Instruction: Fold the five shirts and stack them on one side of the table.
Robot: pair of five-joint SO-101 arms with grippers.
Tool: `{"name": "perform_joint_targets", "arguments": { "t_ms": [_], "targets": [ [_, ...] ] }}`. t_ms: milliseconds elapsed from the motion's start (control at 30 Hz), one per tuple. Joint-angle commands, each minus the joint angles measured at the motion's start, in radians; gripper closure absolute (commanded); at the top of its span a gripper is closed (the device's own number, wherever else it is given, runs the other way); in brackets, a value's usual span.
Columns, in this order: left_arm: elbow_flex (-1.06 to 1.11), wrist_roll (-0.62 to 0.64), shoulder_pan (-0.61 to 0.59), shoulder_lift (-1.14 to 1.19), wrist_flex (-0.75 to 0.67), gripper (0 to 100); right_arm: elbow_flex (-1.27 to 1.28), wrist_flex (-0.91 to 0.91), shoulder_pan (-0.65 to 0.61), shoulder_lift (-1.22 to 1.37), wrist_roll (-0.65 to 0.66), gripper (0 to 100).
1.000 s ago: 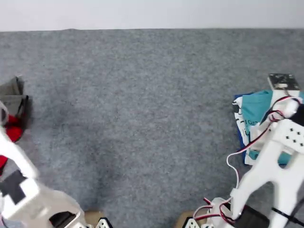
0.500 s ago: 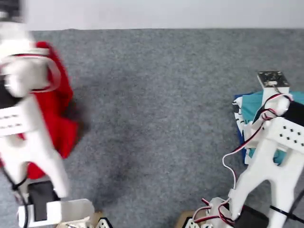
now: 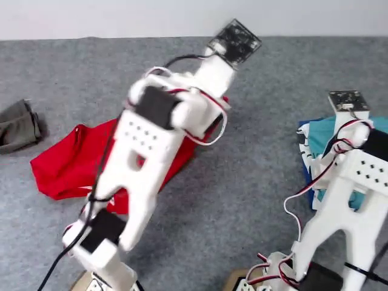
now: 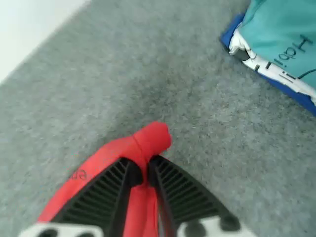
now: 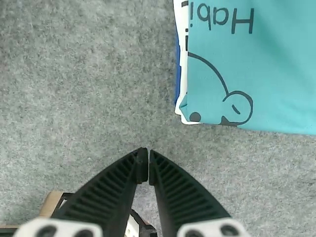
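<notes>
Shirts: 1 red shirt [image 3: 66, 167] on the table [image 3: 254, 121]; 1 grey shirt [image 3: 18, 126] crumpled at far left.
Folded stack [image 3: 330, 142]: 3 layers, teal over white over blue, at right.
Left gripper [image 4: 142, 170]: clamped on red shirt's fold.
Right gripper [image 5: 148, 158]: closed, empty, near stack.

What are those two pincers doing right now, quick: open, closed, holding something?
Left pincer: closed, holding the red shirt.
Right pincer: closed, holding nothing.
</notes>
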Motion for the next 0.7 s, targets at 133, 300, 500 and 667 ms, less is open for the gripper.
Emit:
{"name": "perform_joint_targets", "arguments": {
  "t_ms": [133,300,500,667],
  "targets": [
    [-0.114,0.009,-0.129,0.066,-0.176,94,-0.008,0.041,-0.005,-0.042,-0.008,98.9],
    [-0.274,0.005,-0.172,0.060,-0.068,88,0.044,0.041,-0.007,-0.042,-0.006,98.9],
    [-0.351,0.005,-0.175,0.037,0.144,85,0.075,0.038,-0.007,-0.042,-0.005,98.9],
    [-0.073,-0.081,-0.195,-0.066,0.141,85,0.075,0.038,-0.008,-0.041,-0.005,98.9]
  ]
}}
